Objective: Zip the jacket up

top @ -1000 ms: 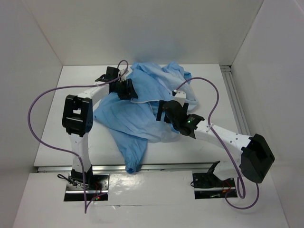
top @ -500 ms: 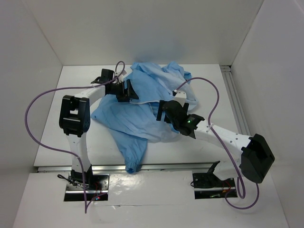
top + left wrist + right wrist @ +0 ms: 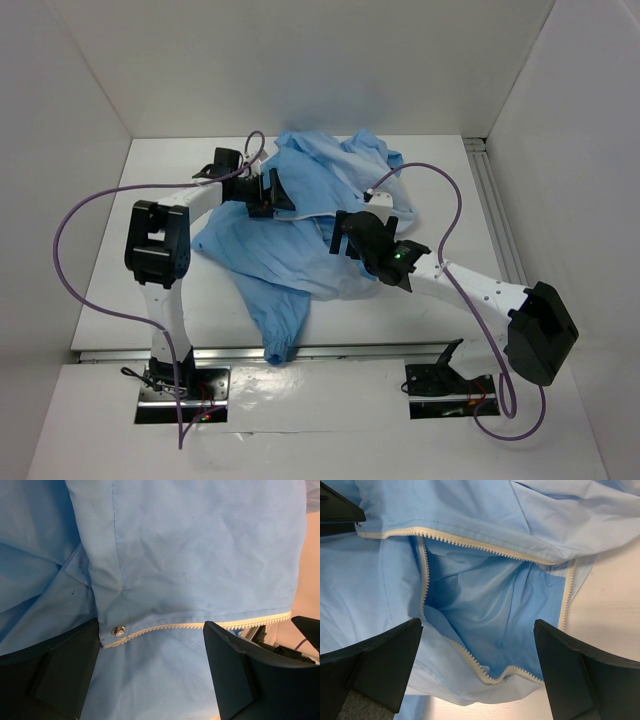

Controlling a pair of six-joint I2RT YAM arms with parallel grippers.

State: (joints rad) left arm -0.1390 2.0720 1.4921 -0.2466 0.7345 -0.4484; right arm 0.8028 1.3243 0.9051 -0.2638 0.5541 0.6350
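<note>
walls: white, closing in the table on left, back and right
left cable: purple, loops out wide over the table's left side, clear of the cloth
left hand: at the jacket's upper left edge; in its wrist view the fingers stand wide apart, one each side of the zip edge, nothing pinched, cloth flat under them
jacket: light blue, crumpled in a heap mid-table, from the back wall side down to the near edge; front unzipped
sleeve: runs down from the heap, its end at the table's near edge
zip: white teeth along a folded hem, running across between the left fingers
snap: small metal, at the zip's left end, just beside the left finger
jacket in left wrist view: fills the view, creased
right hand: over the heap's middle, right of the left hand, near but apart; in its wrist view the fingers are fully spread, holding nothing
jacket front: gapes open below the right hand, lining showing, zip edges ringing the gap, unjoined
green light: lit on the right wrist
right cable: purple, arcs mostly over bare table right of the jacket
rail: along the table's right edge, well apart from the cloth
</note>
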